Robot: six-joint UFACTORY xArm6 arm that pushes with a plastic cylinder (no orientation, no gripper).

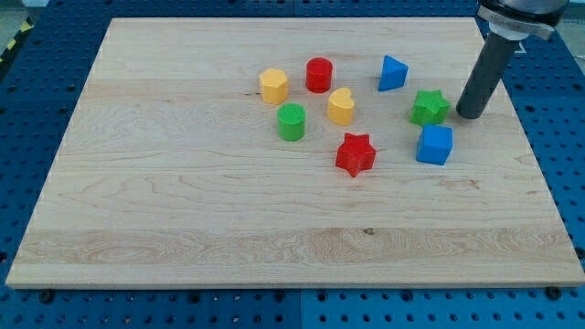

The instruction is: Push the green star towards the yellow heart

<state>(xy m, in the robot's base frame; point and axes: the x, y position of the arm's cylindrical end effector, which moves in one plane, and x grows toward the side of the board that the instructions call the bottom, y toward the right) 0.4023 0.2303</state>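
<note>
Green star (430,108) sits well right of the yellow heart (341,106). My tip (469,115), a bare rod with no fingers, holding nothing, stands just beyond the star's right side. Approach looks done; next, 1 leftward push.

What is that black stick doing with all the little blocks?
It is a robot arm's rod. My tip sits just to the view's right of the green star, close beside it, ready to push it left towards the yellow heart. The star has not reached the heart; bare board lies between them. The other blocks sit around untouched.
</note>
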